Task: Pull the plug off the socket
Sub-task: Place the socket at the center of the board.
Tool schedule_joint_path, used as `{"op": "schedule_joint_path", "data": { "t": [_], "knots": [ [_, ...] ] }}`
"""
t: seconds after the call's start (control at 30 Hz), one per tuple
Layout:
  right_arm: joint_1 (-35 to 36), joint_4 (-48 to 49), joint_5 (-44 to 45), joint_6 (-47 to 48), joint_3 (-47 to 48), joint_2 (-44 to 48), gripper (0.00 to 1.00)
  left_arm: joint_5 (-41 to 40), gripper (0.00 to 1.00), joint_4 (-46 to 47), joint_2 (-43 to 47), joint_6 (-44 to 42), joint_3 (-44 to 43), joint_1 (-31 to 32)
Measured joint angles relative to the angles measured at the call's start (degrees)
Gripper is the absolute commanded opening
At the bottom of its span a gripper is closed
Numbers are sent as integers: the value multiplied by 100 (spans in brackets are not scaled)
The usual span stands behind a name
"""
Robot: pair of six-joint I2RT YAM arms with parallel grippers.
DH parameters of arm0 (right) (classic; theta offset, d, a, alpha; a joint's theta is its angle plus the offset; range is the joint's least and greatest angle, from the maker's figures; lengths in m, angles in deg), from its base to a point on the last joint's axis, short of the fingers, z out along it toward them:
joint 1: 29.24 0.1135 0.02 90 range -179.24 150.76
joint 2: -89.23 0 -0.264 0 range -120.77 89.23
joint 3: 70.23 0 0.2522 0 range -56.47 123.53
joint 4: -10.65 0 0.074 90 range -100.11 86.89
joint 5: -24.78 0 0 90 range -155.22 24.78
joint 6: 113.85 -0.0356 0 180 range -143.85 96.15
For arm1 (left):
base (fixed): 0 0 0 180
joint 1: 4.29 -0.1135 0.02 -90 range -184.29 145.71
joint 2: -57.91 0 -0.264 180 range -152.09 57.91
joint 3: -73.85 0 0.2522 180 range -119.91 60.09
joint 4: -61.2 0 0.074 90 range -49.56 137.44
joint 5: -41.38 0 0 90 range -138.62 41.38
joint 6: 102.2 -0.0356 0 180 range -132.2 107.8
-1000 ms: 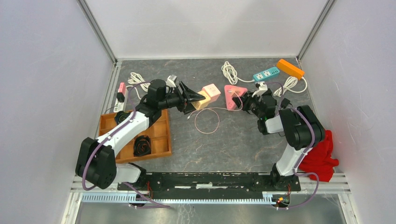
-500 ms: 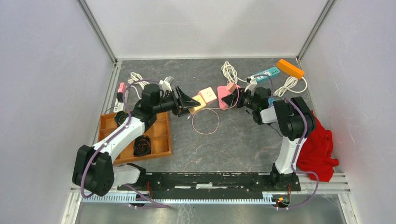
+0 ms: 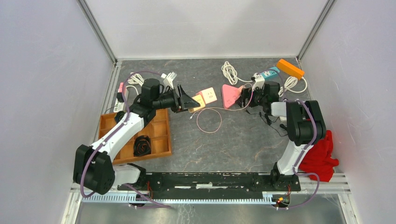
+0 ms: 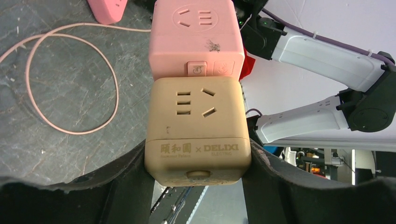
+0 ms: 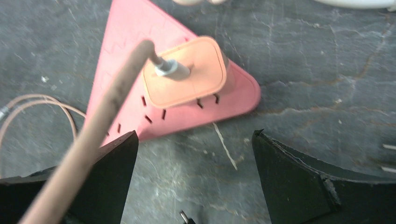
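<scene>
My left gripper (image 4: 198, 163) is shut on a tan cube socket (image 4: 196, 126), held by its two sides. A pink cube socket (image 4: 196, 42) is joined to the tan cube's far end. From above, both cubes (image 3: 201, 99) sit near the centre. A pink triangular socket (image 5: 135, 56) lies flat on the table, with a peach plug (image 5: 187, 74) seated in it. The plug's pinkish cable (image 5: 93, 135) crosses my right gripper's left finger. My right gripper (image 5: 194, 172) is open, just short of the triangular socket (image 3: 229, 94), with nothing held between its fingers.
The pinkish cable loops on the table (image 3: 208, 120) between the arms. A wooden tray (image 3: 161, 140) holding coiled black cables lies at the left. White cables, a teal power strip (image 3: 268, 72) and an orange one (image 3: 290, 68) lie at the back right. A red cloth (image 3: 320, 156) lies at the right edge.
My right gripper opened wide and drew back to the right, off the triangular socket. The triangular socket turned and shifted a little. The left arm shifted slightly left, still holding the tan cube.
</scene>
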Motion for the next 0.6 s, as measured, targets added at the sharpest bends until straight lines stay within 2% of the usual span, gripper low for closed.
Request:
{"op": "schedule_joint_path", "data": {
  "t": [0.33, 0.6],
  "knots": [
    [-13, -1829, 584, 2142, 72, 603, 98, 409, 2, 177, -514, -181, -365, -2],
    [-157, -3198, 874, 3093, 439, 798, 96, 570, 2, 389, -706, -192, -450, -2]
  ]
}}
